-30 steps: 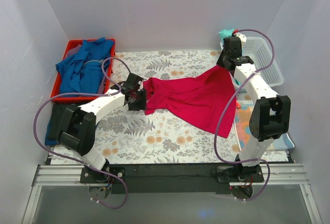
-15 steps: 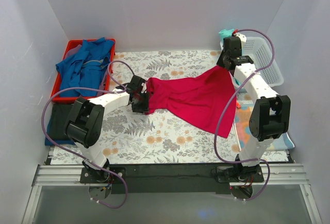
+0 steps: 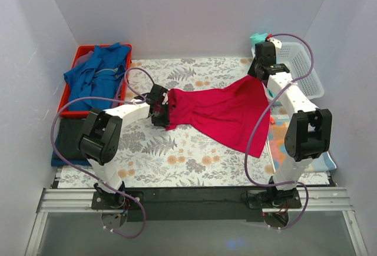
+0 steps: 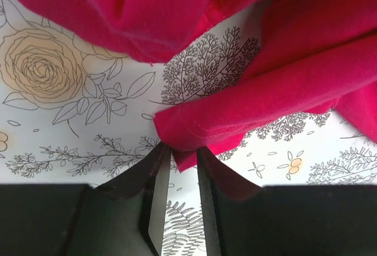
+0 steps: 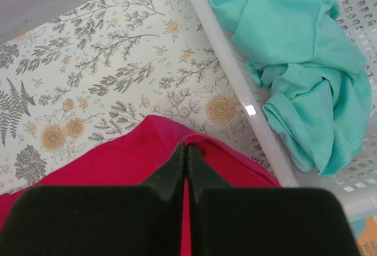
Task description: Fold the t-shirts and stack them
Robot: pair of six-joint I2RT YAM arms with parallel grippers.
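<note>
The crimson-pink t-shirt (image 3: 224,112) lies crumpled across the middle of the floral table. My left gripper (image 3: 160,112) is at its left edge. In the left wrist view the jaws (image 4: 181,150) stand slightly apart, with a hemmed fold of the shirt (image 4: 265,91) between the tips. My right gripper (image 3: 257,75) is shut on the shirt's far right corner (image 5: 118,156) and holds it raised beside the basket; its tips (image 5: 187,147) pinch a fold. A teal t-shirt (image 5: 294,62) lies bunched in the white basket (image 5: 235,73).
A red bin (image 3: 69,94) at the back left holds crumpled blue shirts (image 3: 97,76). A folded black shirt (image 3: 68,138) lies on a blue one (image 3: 56,160) at the left edge. The white basket (image 3: 303,67) stands back right. A patchwork cloth (image 3: 321,162) lies under the right arm.
My left gripper has moved a little to the right, up to the shirt's left edge, and its elbow has swung right. The right arm and the shirt's raised corner have not moved.
</note>
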